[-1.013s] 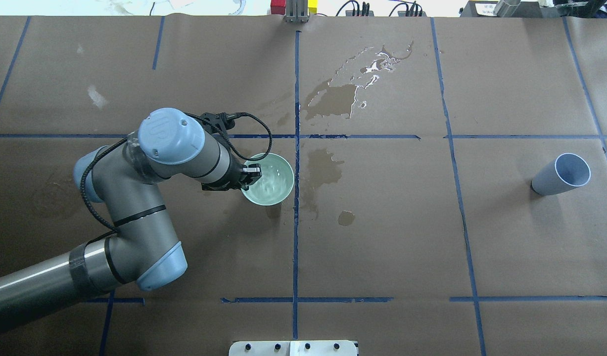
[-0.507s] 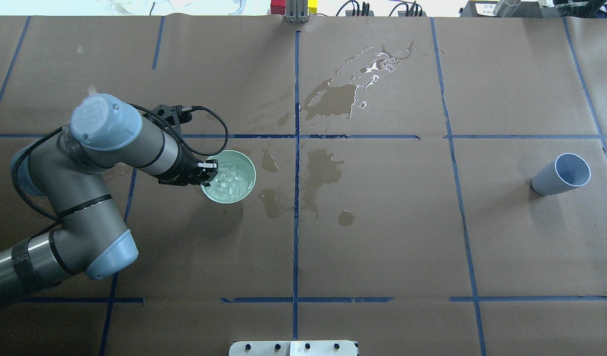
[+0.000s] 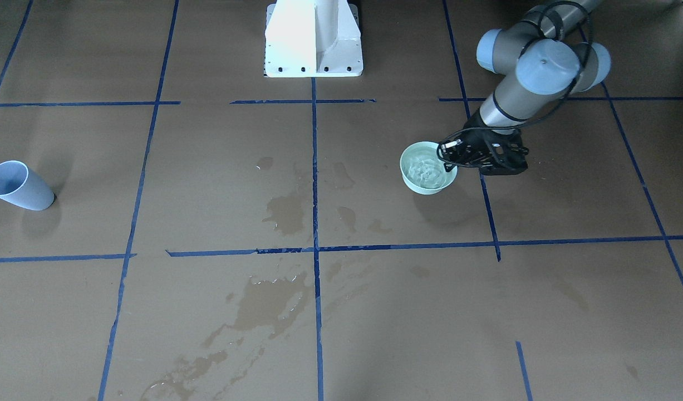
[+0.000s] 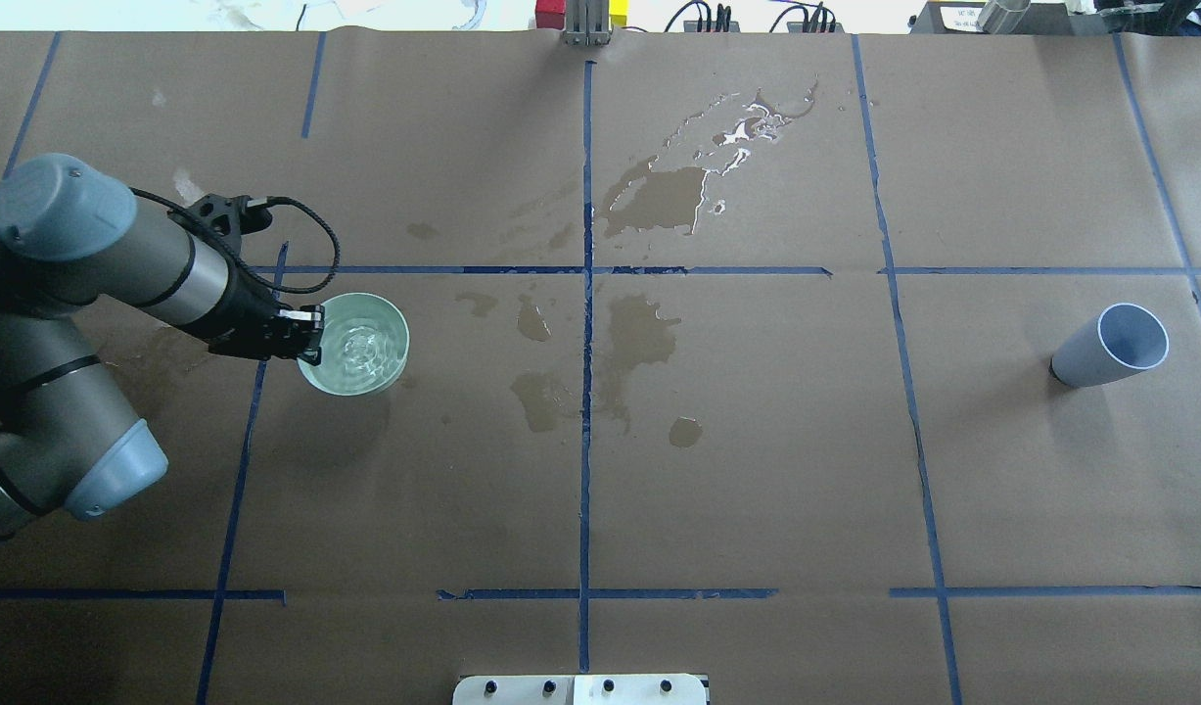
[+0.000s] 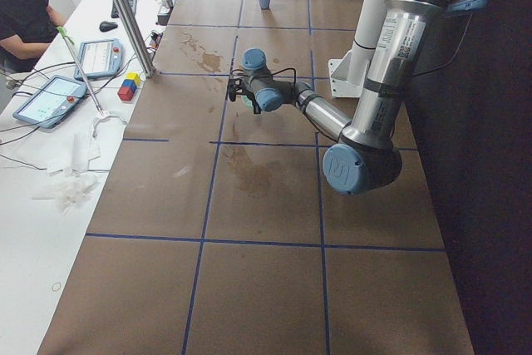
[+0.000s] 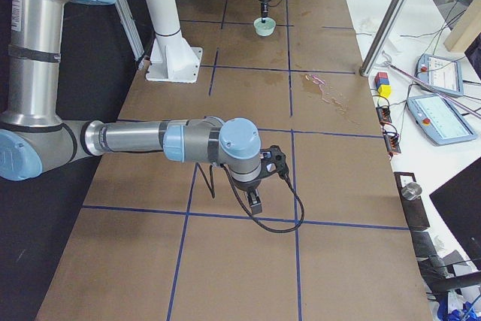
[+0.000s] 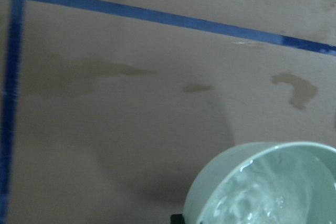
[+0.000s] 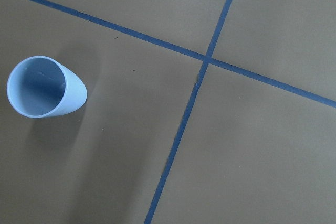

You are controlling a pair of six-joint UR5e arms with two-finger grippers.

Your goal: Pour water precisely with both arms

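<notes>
The left gripper (image 4: 304,334) pinches the rim of a pale green bowl (image 4: 351,389) lifted over the brown table (image 4: 757,470), rippling water (image 4: 360,343) inside; the right gripper (image 6: 256,202) hangs high, empty, open or closed impossible to tell

The table (image 4: 757,470) is covered in brown paper, matt and faintly creased, crossed by strips of smooth blue tape (image 4: 717,270). Wet stains (image 4: 659,201) darken it, with shiny edges on the far patch. The pale green bowl (image 3: 422,188) looks smooth and slightly glossy (plastic or glazed, I cannot tell). The water (image 4: 357,345) in it is clear and glittering. The left arm (image 4: 169,274) is satin grey metal with matt pale blue caps, and the left gripper (image 4: 309,335) is matt black. The blue cup (image 4: 1085,364) looks like matt plastic.
</notes>
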